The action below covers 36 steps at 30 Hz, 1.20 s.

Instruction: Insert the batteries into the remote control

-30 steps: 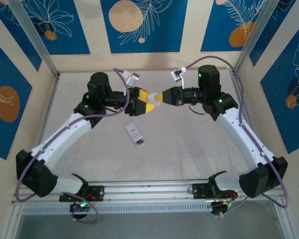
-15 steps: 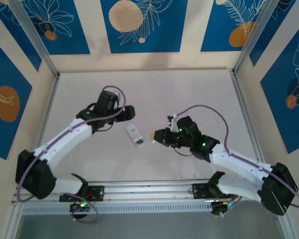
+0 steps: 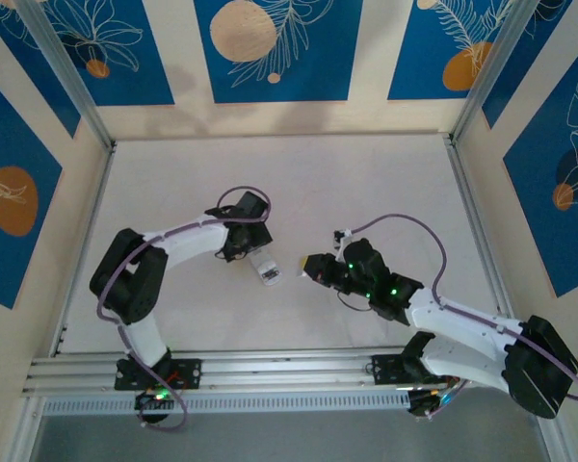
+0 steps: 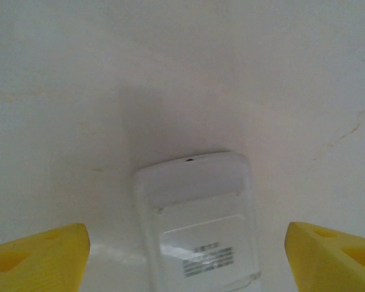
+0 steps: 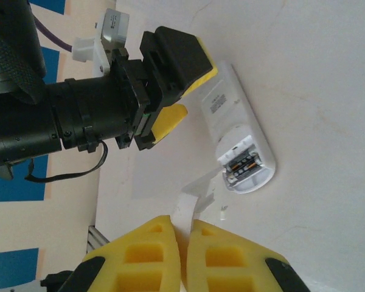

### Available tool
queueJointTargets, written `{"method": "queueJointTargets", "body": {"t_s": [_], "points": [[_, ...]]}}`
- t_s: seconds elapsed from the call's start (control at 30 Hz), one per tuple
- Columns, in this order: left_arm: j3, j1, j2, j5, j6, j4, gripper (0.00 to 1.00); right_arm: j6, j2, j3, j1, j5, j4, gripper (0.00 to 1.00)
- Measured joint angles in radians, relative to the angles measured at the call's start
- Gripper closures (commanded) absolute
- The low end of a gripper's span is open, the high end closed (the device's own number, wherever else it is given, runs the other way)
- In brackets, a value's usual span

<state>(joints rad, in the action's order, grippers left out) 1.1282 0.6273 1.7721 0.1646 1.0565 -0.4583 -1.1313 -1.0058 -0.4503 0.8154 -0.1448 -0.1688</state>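
The remote control (image 5: 238,137) lies back-up on the table, white, with its battery compartment uncovered. Both batteries (image 5: 243,164) sit inside it, dark with orange bands. My left gripper (image 4: 185,258) is open, one yellow finger (image 4: 39,255) on each side of the remote control (image 4: 198,225) without touching it. From above, the left gripper (image 3: 250,248) hangs over the far end of the remote control (image 3: 266,269). My right gripper (image 5: 182,226) is shut on a thin white lid (image 5: 194,201) just right of the remote; from above the right gripper (image 3: 304,266) is held well above the table.
A tiny white fragment (image 5: 222,213) lies on the table by the lid. The left arm's elbow (image 3: 125,274) is folded toward the near left. Aluminium rail (image 3: 289,371) runs along the near edge; walls enclose the pale table (image 3: 366,183).
The left arm came down from the back, folded its elbow and brought its open gripper over the remote's far end. The right arm came down too, from higher over the table.
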Motion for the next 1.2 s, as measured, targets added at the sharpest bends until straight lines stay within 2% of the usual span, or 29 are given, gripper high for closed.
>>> {"method": "queueJointTargets", "body": {"t_s": [0.07, 0.23, 0.43, 0.6, 0.73, 0.8, 1.03, 1.2], "points": [[0.016, 0.003, 0.031, -0.014, 0.030, 0.006, 0.20, -0.005, -0.024, 0.023, 0.006, -0.005, -0.045, 1.00], [0.066, 0.003, 0.097, -0.033, 0.105, -0.002, 0.33, -0.034, -0.129, 0.032, 0.032, -0.006, -0.152, 1.00], [0.068, 0.003, 0.100, -0.030, 0.214, -0.031, 0.41, -0.089, -0.264, 0.033, 0.080, -0.027, -0.321, 1.00], [0.068, 0.003, 0.092, -0.029, 0.372, -0.073, 0.49, -0.138, -0.353, 0.033, 0.090, -0.057, -0.429, 1.00], [0.051, 0.008, 0.058, -0.033, 0.532, -0.139, 0.50, -0.167, -0.382, 0.033, 0.103, -0.092, -0.478, 1.00], [0.022, 0.016, 0.034, -0.033, 0.591, -0.149, 0.46, -0.188, -0.390, 0.035, 0.110, -0.116, -0.501, 1.00], [-0.037, 0.058, -0.023, -0.042, 0.669, -0.136, 0.21, -0.232, -0.392, 0.055, 0.113, -0.182, -0.536, 1.00], [-0.103, 0.060, -0.208, 0.035, 0.663, -0.130, 0.14, -0.266, -0.392, 0.076, 0.118, -0.208, -0.568, 1.00]]}}
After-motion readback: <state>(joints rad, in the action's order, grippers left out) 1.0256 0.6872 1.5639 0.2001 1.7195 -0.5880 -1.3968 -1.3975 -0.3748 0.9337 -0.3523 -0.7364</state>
